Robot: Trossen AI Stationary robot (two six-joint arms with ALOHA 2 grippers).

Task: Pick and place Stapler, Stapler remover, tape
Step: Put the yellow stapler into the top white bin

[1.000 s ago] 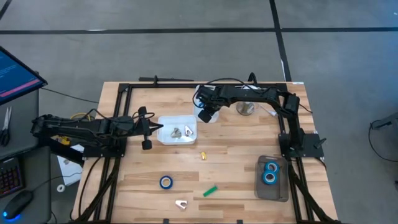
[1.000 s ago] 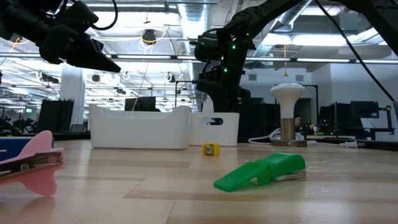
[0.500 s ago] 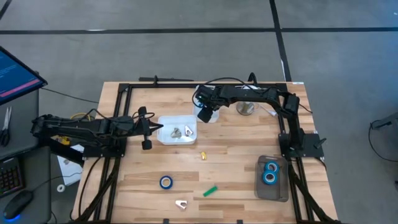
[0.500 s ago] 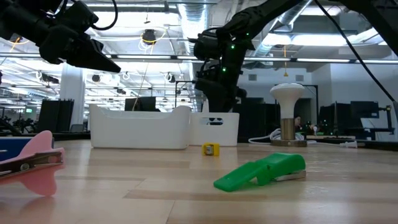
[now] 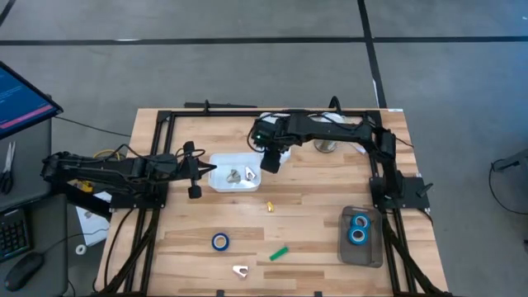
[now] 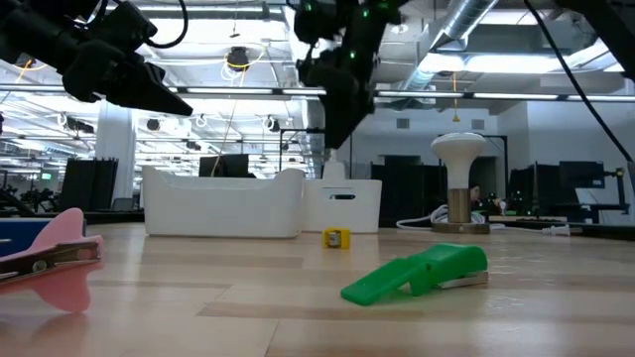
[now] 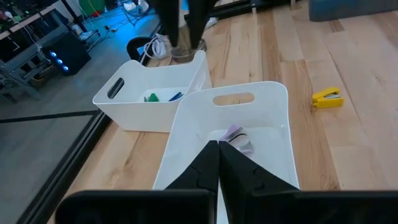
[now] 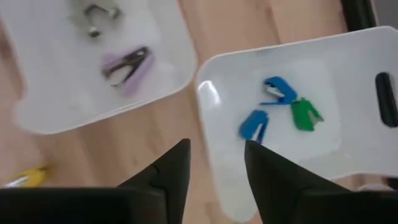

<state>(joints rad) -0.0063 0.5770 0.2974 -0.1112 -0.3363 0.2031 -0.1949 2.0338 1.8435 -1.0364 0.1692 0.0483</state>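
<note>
My right gripper (image 5: 270, 161) hangs open, pointing down, above the gap between two white tubs; nothing shows between its fingers (image 8: 214, 165). The far tub (image 8: 323, 81) holds two blue staplers (image 8: 277, 90) and a green one (image 8: 305, 114). The near tub (image 5: 235, 172) holds a purple stapler remover (image 8: 124, 65) and a grey one (image 8: 93, 12). On the table lie a small yellow stapler (image 5: 269, 205), a green stapler (image 5: 279, 253), a pale pink stapler remover (image 5: 240, 270) and a blue tape roll (image 5: 220, 241). My left gripper (image 5: 195, 169) waits shut, left of the near tub.
A grey tray (image 5: 373, 247) at the near right holds two blue tape rolls (image 5: 357, 235). A metal stand with a pale round top (image 6: 458, 188) is at the far right of the table. Black frame rails run along the table's edges. The loose things on the table lie between the tubs and the near edge.
My right gripper has risen well above the far tub, mostly in the last half second, and has shifted a little toward the table's left and the near tub, rolling as it went. My left arm has kept still.
</note>
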